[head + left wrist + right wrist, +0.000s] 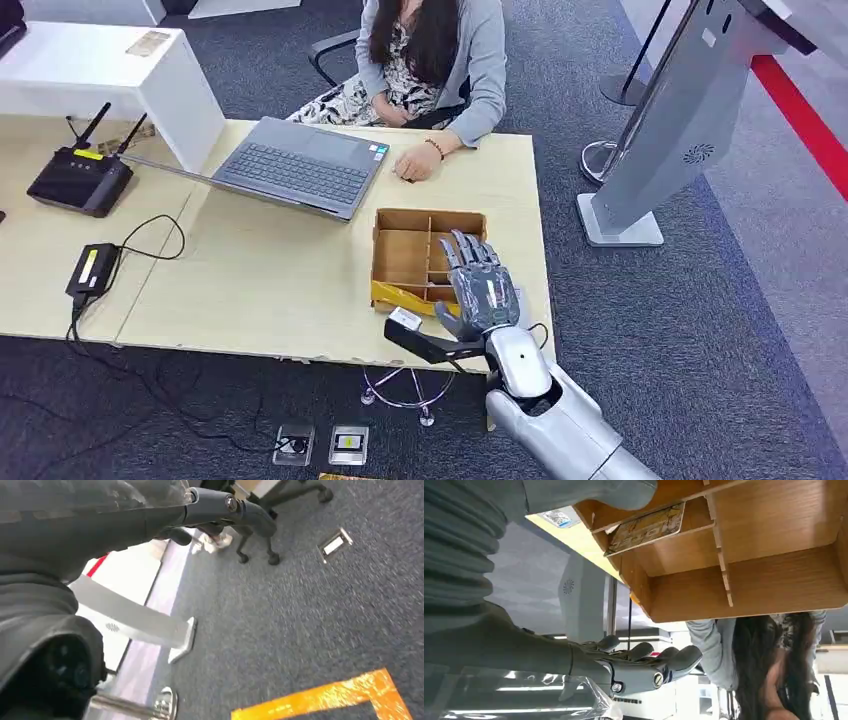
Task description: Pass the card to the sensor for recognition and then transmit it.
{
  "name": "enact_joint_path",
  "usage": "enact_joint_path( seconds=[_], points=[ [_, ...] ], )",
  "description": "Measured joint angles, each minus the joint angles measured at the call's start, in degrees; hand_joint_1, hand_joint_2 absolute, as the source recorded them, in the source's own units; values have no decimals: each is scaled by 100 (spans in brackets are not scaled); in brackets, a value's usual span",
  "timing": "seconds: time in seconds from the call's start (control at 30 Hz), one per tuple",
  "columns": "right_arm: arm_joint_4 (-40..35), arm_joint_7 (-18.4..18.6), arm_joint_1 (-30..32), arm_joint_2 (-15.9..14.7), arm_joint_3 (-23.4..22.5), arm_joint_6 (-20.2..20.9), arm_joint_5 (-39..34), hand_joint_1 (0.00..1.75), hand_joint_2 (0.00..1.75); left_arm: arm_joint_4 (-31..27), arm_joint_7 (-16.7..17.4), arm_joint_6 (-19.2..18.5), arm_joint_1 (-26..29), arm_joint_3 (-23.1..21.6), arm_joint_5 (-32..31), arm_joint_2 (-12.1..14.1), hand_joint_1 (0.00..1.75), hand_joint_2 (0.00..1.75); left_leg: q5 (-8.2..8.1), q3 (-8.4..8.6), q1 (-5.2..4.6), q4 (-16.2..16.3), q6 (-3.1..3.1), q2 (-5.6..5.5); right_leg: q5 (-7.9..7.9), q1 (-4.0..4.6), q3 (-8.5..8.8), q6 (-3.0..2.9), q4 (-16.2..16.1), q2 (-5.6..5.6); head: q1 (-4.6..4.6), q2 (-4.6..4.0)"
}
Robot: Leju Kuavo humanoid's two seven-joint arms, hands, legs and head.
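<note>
A wooden divided box (405, 245) stands near the table's front right edge. In the right wrist view a yellow printed card (646, 526) lies in one compartment of the box (774, 580). My right hand (480, 288) hovers over the box's near right part with fingers spread and nothing in it; its thumb (624, 492) is close to the card without gripping it. My left hand (220, 507) hangs over the carpet and holds nothing. A grey kiosk (685, 120) stands on the floor to the right of the table.
A person sits at the far side, one hand (413, 163) resting on the table beside an open laptop (300, 165). A black router (80, 180) and a power adapter (92, 268) lie at the left. A small white tag (405, 318) lies by the box's front.
</note>
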Motion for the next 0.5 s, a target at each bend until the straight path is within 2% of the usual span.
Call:
enact_joint_path(
  seconds=[0.17, 0.3, 0.5],
  points=[
    [350, -74, -82, 92, 4, -120, -50, 0, 175, 0, -201, 0, 1, -105, 190, -42, 0, 0, 0, 0, 0, 0, 0, 0, 0, 0, 0, 0, -1, -1, 0, 0],
    [620, -127, -137, 196, 7, -231, -85, 0, 175, 0, -238, 0, -18, -173, 203, -85, 0, 0, 0, 2, -1, 0, 0, 0, 0, -1, -1, 0, -2, 0, 0, 0],
    [955, -256, -185, 321, 11, -380, -131, 0, 175, -2, -61, -2, -177, -288, 135, -186, 0, 0, 0, 2, 0, 1, 0, 0, 1, 0, 0, 0, 0, -2, -2, 0]
  ],
)
